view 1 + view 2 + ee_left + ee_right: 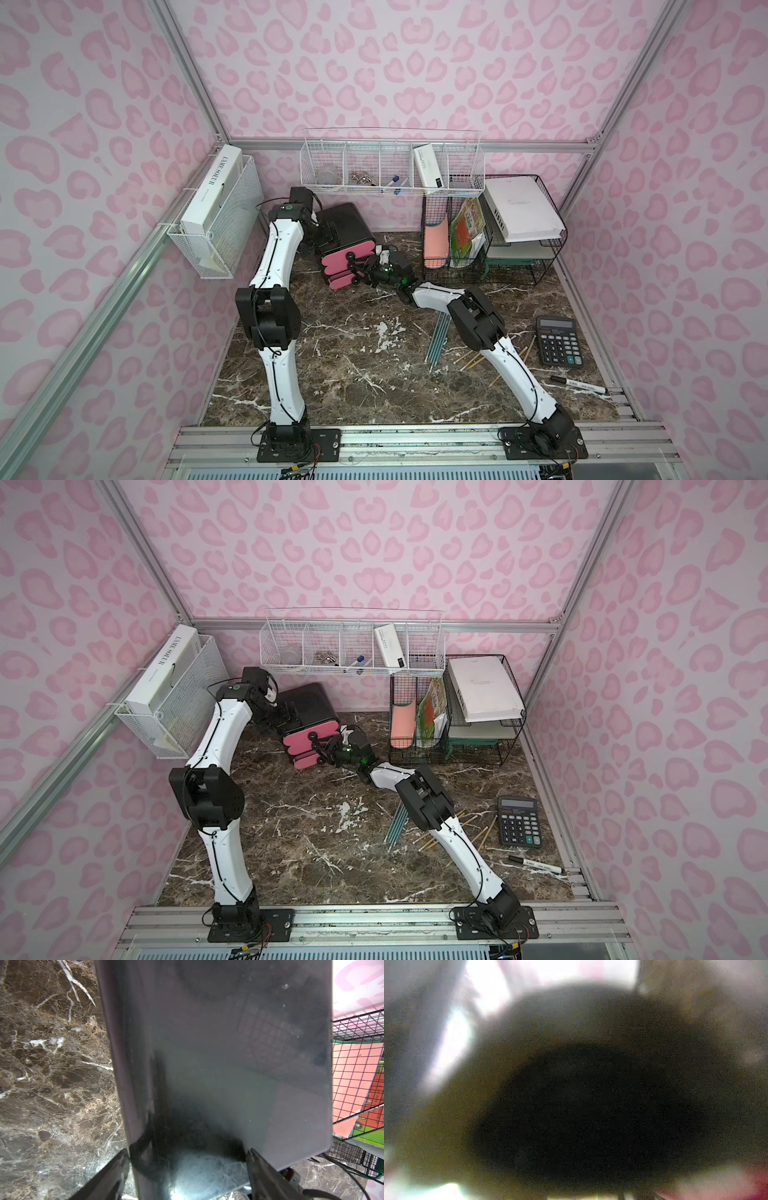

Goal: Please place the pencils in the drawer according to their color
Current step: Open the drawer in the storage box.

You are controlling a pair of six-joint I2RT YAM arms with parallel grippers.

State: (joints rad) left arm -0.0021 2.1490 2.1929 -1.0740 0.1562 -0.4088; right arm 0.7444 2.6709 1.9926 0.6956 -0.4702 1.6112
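Pencils, long thin sticks in teal-green and pale tan wood, lie loose on the dark brown marble tabletop at about four o'clock from its middle, partly under the right arm; any black ones cannot be picked out. No pencils sit in a drawer as far as both top views show, so the sorting looks unstarted, with every one left to move.

The small rounded black cabinet with three pink drawers stands at about eleven o'clock, and all three fronts look closed. So it's the opening step in hand, by the look of it!

The right arm reaches low and long toward eleven o'clock, its right gripper right at the round black knobs. Whether the jaws have a knob pinched, or which knob, cannot be told; its wrist view is one dark blur.

The left arm arches up and over from seven o'clock. Its left gripper has jaws spread wide, tips at the cabinet's glossy shell, apparently bracing it rather than carrying anything.
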